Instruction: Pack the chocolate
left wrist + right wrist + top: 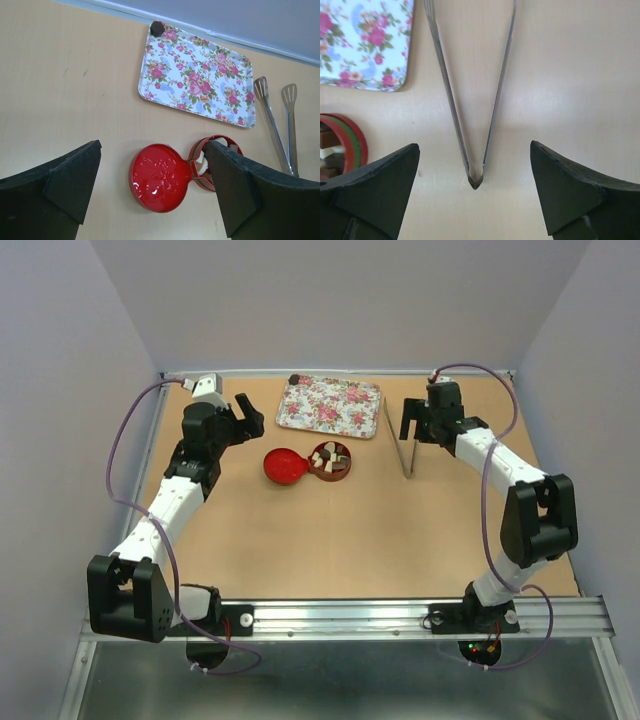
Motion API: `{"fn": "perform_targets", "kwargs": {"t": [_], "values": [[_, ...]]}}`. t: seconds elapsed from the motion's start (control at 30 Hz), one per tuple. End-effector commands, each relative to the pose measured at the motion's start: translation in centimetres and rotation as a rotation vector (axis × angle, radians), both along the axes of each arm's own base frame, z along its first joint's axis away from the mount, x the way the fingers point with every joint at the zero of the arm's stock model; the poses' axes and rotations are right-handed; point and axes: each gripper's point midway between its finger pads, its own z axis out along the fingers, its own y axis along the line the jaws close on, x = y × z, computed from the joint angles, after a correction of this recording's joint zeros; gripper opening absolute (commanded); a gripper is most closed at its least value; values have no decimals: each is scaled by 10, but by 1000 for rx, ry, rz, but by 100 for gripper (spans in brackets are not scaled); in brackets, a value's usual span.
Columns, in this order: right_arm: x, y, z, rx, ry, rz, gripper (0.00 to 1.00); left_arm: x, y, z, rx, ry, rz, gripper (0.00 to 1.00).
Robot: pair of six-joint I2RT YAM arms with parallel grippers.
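Several chocolate pieces point(329, 454), brown and cream-white, lie in the round red tin point(343, 472) at the table's middle. The tin's red lid point(283, 467) lies open on its left. One dark chocolate point(157, 28) sits on the far left corner of the flowered tray point(197, 82). My left gripper point(152, 147) hangs open above the lid point(160, 177), its right finger covering most of the tin point(199, 150). My right gripper point(474, 147) is open over the hinge end of the metal tongs point(475, 177), which lie flat on the table and are not held.
The tongs point(405, 445) lie right of the tin, pointing away from me, their spoon ends beside the tray point(330, 405). The tray sits near the back wall. The tin's rim point(351, 140) shows at the left edge of the right wrist view.
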Motion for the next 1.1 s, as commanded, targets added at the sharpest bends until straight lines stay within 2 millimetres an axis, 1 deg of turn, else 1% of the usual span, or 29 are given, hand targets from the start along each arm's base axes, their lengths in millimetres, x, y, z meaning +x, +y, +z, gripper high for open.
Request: {"fn": "perform_targets", "kwargs": {"t": [0.0,0.03,0.07,0.13,0.17,0.23,0.27,0.33,0.37,0.43,0.47,0.53,0.57,0.63,0.67,0.7,0.73,0.77,0.8,0.87,0.97,1.0,1.07], "values": [[-3,-7,44,4,-102,-13,96,-2,0,2,-58,-6,32,99],[-5,-7,56,11,-128,-8,97,-4,-1,-2,-66,2,33,99],[-5,-7,62,14,-142,-6,97,-9,-2,-11,-84,14,31,99],[-8,-7,73,19,-167,-4,97,-14,-5,-20,-106,25,21,99],[-9,-7,77,20,-174,0,97,-20,-6,-34,-116,50,16,99],[-10,-7,82,25,-184,4,97,-24,-10,-39,-148,52,4,99],[-11,-6,84,27,-188,10,97,-30,-12,-49,-157,71,-8,99],[-12,-5,86,35,-192,17,97,-33,-14,-55,-178,81,-11,99],[-13,-2,87,44,-192,28,98,-36,-13,-63,-180,97,-8,99],[-14,1,88,55,-193,42,97,-38,-14,-68,-187,102,-5,99],[-15,4,86,64,-189,60,98,-41,-13,-75,-190,113,-2,99],[-17,8,85,74,-182,82,97,-40,-16,-76,-205,104,-15,99],[-17,10,83,78,-177,98,97,-43,-19,-81,-222,116,-23,99],[-20,20,75,106,-153,139,96,-41,-22,-85,-234,118,-37,99],[-20,21,70,110,-138,145,96,-42,-26,-87,-242,123,-55,99],[-23,32,65,151,-118,192,96,-41,-29,-90,-249,123,-70,99],[-25,36,62,167,-106,206,96,-41,-31,-92,-254,126,-83,99],[-26,44,57,196,-90,231,95,-41,-35,-96,-265,141,-102,99],[-27,47,53,201,-79,240,95,-40,-37,-96,-270,135,-108,99],[-29,54,44,200,-59,256,95,-38,-37,-101,-271,143,-106,99],[-31,62,38,202,-46,276,95,-33,-35,-106,-263,155,-85,99],[-31,64,34,202,-35,277,95,-32,-34,-111,-260,167,-79,99],[-32,70,32,203,-32,292,95,-31,-33,-116,-257,178,-68,99]]}}
